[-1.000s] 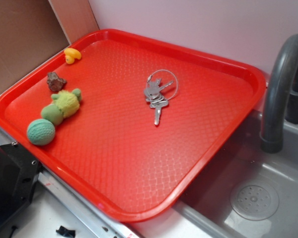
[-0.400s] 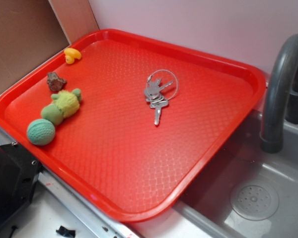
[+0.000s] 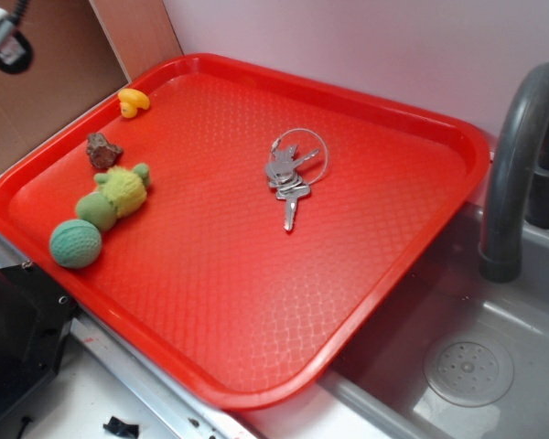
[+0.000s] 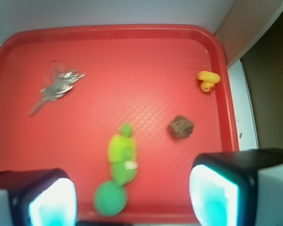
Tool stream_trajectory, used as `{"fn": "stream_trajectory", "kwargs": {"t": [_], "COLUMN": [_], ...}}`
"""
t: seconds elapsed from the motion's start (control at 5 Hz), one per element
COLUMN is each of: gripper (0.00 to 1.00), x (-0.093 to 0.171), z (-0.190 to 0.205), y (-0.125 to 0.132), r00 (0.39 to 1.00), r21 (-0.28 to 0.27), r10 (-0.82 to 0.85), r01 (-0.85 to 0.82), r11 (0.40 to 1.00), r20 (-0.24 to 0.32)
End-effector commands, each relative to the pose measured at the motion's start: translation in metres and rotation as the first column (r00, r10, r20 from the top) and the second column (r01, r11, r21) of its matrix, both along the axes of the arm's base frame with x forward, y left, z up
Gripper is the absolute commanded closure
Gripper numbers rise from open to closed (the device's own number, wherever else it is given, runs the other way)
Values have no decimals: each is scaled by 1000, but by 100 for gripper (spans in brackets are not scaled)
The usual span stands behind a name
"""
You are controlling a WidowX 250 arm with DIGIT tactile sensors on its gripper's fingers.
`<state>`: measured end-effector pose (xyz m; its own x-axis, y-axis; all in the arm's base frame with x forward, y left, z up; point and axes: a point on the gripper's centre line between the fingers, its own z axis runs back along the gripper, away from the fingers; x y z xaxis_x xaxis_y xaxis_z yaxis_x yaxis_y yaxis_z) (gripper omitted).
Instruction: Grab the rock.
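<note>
The rock (image 3: 102, 150) is a small dark reddish-brown lump lying near the left rim of the red tray (image 3: 393, 201). In the wrist view the rock (image 4: 181, 127) lies on the tray (image 4: 132, 56), ahead of and just inside my right finger. My gripper (image 4: 132, 197) is open and empty, high above the tray's near edge, with both fingers spread wide. In the exterior view only a small part of the gripper (image 3: 5, 41) shows at the top left corner, well above and left of the rock.
A yellow duck (image 3: 133, 101) lies beyond the rock. A yellow-green plush toy (image 3: 119, 192) and a green ball (image 3: 75, 243) lie just beside it. Keys (image 3: 291, 174) lie mid-tray. A grey sink (image 3: 476, 366) and faucet (image 3: 517, 155) stand right. A brown panel (image 3: 37, 91) stands left.
A part of my gripper has come into the exterior view at the top left corner. The things on the tray have not moved.
</note>
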<state>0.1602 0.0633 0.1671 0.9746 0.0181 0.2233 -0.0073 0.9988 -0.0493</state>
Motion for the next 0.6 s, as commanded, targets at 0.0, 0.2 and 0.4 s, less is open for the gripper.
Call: {"fn": "stream_trajectory", "kwargs": {"t": [0.0,0.2,0.4], "gripper": [0,0,0], "x": [31,32,33], "z": [-56,-91,-107], "y": [30,36,39], "r00": [1000,996,991], "r21": [50,77,70], "r10": [11,5,-7], "r01": [-10,2,16], "r11": [999,997,997], "r20": [-19,-89,-132]}}
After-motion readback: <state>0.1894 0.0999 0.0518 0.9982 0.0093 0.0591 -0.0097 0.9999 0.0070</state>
